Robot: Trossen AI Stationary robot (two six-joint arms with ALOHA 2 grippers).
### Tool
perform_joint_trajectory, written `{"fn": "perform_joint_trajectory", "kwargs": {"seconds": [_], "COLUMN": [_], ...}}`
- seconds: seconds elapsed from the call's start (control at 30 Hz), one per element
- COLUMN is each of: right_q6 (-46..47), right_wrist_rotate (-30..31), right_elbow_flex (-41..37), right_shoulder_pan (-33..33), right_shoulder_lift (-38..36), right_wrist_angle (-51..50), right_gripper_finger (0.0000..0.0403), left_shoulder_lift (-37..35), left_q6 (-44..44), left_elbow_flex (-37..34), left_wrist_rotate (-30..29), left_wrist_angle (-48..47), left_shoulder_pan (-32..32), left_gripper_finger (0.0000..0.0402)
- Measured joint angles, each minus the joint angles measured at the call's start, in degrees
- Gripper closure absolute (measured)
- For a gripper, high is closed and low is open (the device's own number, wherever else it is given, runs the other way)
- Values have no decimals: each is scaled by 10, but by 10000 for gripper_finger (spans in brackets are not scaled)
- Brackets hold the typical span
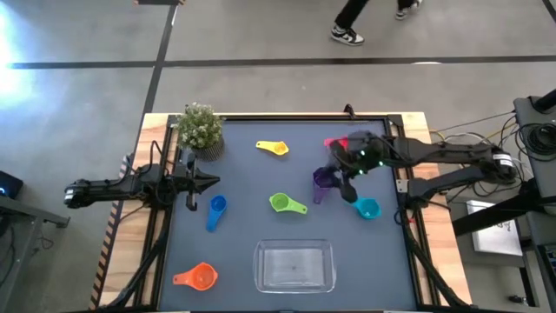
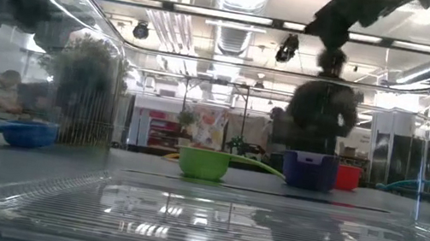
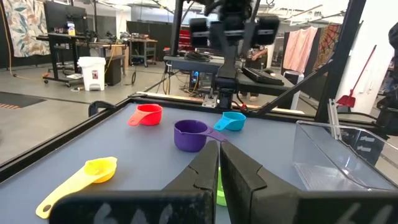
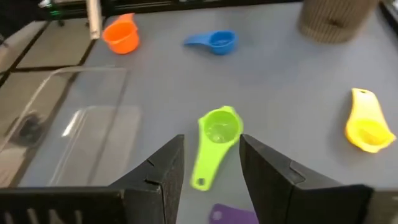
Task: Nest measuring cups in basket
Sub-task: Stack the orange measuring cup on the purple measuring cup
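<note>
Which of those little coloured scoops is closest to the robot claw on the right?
The purple cup. It sits right under the right gripper, with nothing between them. The red one, the teal one and the green one lie a bit farther off; the rest are well away.

cups (image 1: 288, 203) scattered behind basket (image 1: 294, 264)

Seven cups (image 1: 280, 203) scattered around empty clear basket (image 1: 294, 266).
</note>
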Motion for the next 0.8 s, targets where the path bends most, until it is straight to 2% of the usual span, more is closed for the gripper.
{"fn": "perform_joint_trajectory", "kwargs": {"seconds": [0.2, 0.3, 0.5, 0.6, 0.67, 0.7, 0.8], "right_q6": [21, 42, 75, 91, 101, 106, 117], "right_wrist_rotate": [78, 91, 129, 149, 153, 153, 154], "right_elbow_flex": [-61, -105, -192, -223, -243, -250, -270], "right_shoulder_pan": [92, 131, 188, 207, 215, 218, 225], "right_shoulder_lift": [-64, -105, -172, -198, -212, -218, -235], "right_wrist_angle": [39, 86, 146, 165, 178, 183, 196], "right_gripper_finger": [273, 275, 275, 275, 275, 275, 275], "left_shoulder_lift": [0, 0, 0, 0, 0, 0, 4], "left_q6": [0, 0, 142, 160, 156, 128, -108], "left_elbow_flex": [0, 0, 0, 0, 0, 0, 0], "left_wrist_rotate": [0, 0, -21, -24, -62, -74, -78], "left_wrist_angle": [0, 0, 0, 1, 10, 26, 132], "left_shoulder_pan": [0, 0, 0, 0, 1, 1, -1], "left_gripper_finger": [402, 402, 402, 402, 402, 402, 402]}}
